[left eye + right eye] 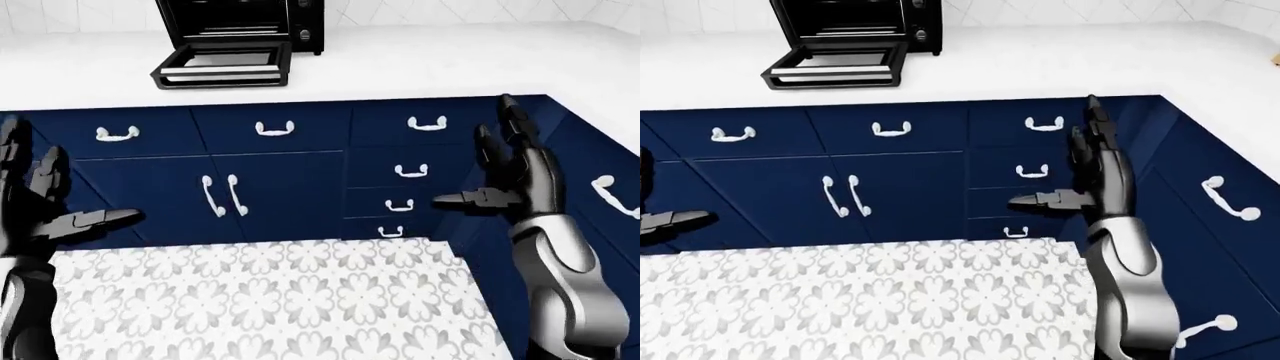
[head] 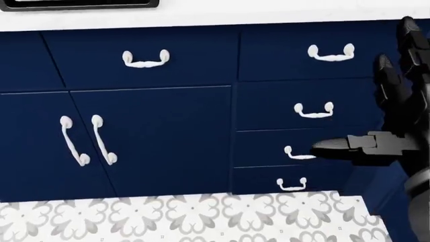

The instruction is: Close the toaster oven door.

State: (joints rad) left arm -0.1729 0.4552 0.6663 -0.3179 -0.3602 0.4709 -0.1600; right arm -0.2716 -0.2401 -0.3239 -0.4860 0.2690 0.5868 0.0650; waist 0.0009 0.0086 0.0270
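A black toaster oven [image 1: 245, 22] stands on the white counter [image 1: 430, 64] at the top of the left-eye view. Its door [image 1: 222, 66] hangs open, folded down flat onto the counter. My left hand [image 1: 45, 206] is open at the left edge, low in front of the blue cabinets. My right hand [image 1: 505, 169] is open at the right, fingers spread, raised in front of the drawers. Both hands are far below the oven and hold nothing.
Blue cabinet doors [image 1: 220, 195] and drawers [image 1: 400, 172] with white handles run under the counter. The counter turns along the right side [image 1: 1240, 112]. A grey floral tiled floor [image 1: 260, 300] lies below.
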